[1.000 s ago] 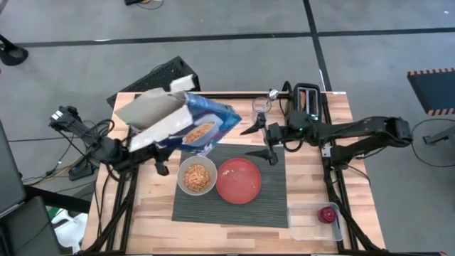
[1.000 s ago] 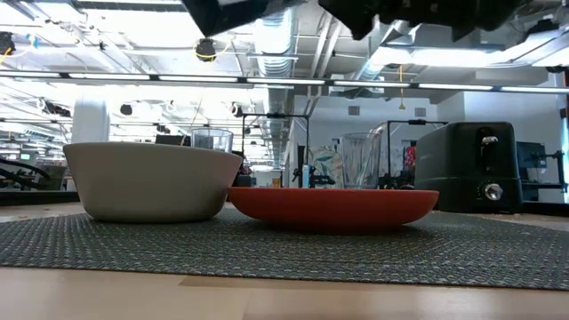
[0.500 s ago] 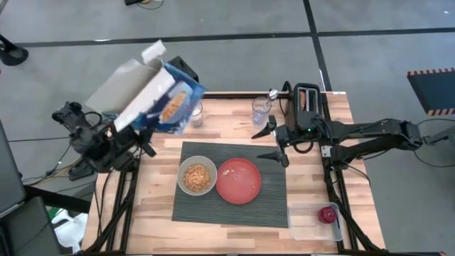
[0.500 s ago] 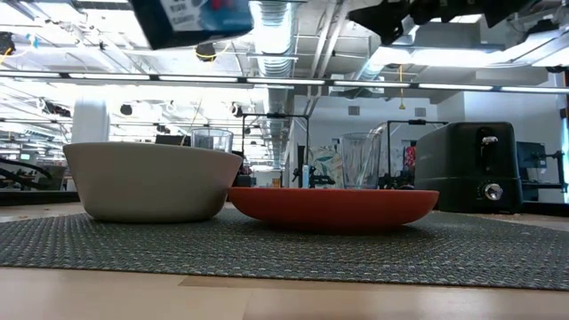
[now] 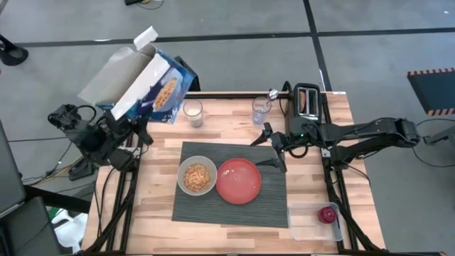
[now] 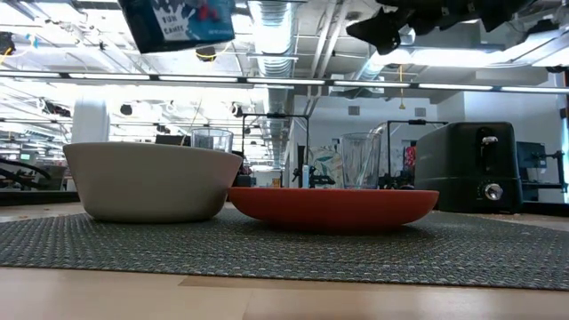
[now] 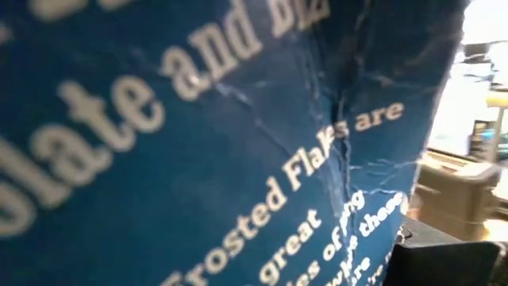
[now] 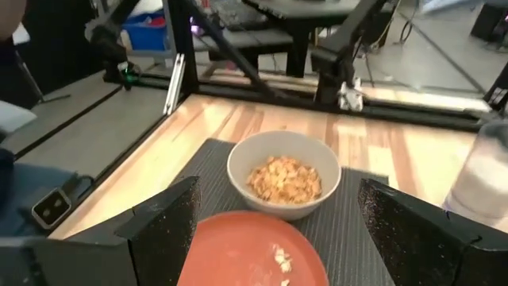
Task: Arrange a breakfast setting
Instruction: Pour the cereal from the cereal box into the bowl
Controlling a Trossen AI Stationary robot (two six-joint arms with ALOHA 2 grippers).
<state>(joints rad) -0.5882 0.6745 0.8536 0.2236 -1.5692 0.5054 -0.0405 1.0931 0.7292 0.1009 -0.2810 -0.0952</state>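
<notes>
Your left gripper (image 5: 131, 128) is high over the table near the far-left corner, clamped on a blue cereal box (image 5: 142, 82) w/ flaps open; left wrist view shows only box print (image 7: 238, 143), low view only its bottom edge (image 6: 178, 22).

Right gripper (image 5: 272, 149) hangs spread wide, holding nothing, over the placemat's (image 5: 231, 212) far-right corner; right wrist view puts bowl (image 8: 283, 172) and plate (image 8: 254, 253) between its fingers (image 8: 159, 230).

Bowl w/ cereal (image 5: 197, 176) just left of plate (image 5: 239, 180), mid-mat; high view alone shows the red item (image 5: 328, 213) in a clear tray (image 5: 302, 222), near-right corner; toaster (image 5: 307, 102) far-right; glasses (image 5: 261, 110) along far edge.
</notes>
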